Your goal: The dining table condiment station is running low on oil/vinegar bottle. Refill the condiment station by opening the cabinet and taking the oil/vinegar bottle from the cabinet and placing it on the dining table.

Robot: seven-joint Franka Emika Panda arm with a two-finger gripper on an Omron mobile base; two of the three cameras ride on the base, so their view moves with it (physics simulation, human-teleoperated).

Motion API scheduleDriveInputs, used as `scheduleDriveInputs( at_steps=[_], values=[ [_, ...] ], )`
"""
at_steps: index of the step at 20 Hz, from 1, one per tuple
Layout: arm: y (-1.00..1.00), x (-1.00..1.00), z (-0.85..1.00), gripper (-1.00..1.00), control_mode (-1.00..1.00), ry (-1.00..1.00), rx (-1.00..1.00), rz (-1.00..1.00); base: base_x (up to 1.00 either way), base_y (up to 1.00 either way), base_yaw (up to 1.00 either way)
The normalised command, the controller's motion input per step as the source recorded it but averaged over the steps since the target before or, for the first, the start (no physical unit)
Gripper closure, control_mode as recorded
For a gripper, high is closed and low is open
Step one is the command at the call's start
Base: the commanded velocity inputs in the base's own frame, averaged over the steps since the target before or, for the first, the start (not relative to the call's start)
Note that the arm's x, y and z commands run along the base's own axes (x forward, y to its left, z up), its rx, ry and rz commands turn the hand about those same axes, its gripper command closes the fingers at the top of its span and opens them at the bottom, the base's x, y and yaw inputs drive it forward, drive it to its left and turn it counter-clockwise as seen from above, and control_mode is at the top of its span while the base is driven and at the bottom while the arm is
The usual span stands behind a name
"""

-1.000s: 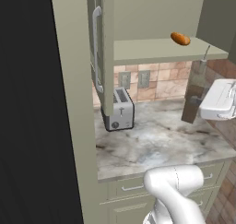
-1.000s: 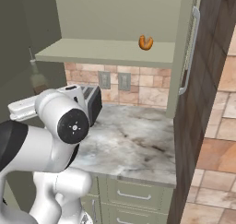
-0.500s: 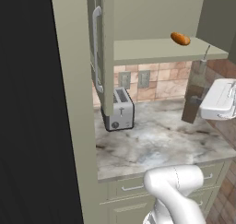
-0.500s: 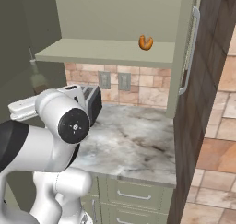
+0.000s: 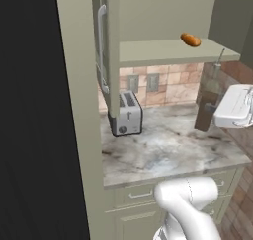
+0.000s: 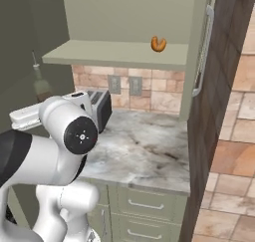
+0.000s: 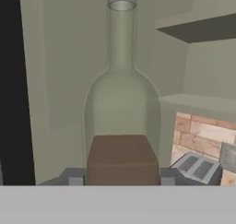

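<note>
End effector clenched on the oil/vinegar bottle: both fingertips flank the brown lower part, apparently touching it. Over the last second both base views show slight movement, so the grasp seems settled and the carry has begun. Left to right in the left base view: the open door's handle, above and left of the toaster; the cabinet shelf with an orange item, above and right of the toaster; the bottle, upright and well right of the toaster, above the counter. Delivery to the dining table remains.
</note>
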Motion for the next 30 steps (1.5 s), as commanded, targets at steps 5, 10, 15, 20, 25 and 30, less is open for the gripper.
scheduleDriveInputs(
  at_steps=[5,10,15,20,25,30],
  values=[
    [0.00,0.00,0.00,1.00,1.00,0.00,0.00,0.00,-0.84,-0.39,0.07],
    [0.00,0.00,0.00,1.00,1.00,0.00,0.00,0.00,-0.75,-0.43,0.15],
    [0.00,0.00,0.00,1.00,1.00,0.00,0.00,0.00,-0.52,-0.32,0.22],
    [0.00,0.00,0.00,1.00,1.00,0.00,0.00,0.00,-0.46,-0.29,0.26],
    [0.00,0.00,0.00,1.00,1.00,0.00,0.00,0.00,-0.51,-0.15,0.46],
    [0.00,0.00,0.00,1.00,1.00,0.00,0.00,0.00,-0.35,0.00,0.61]
  ],
)
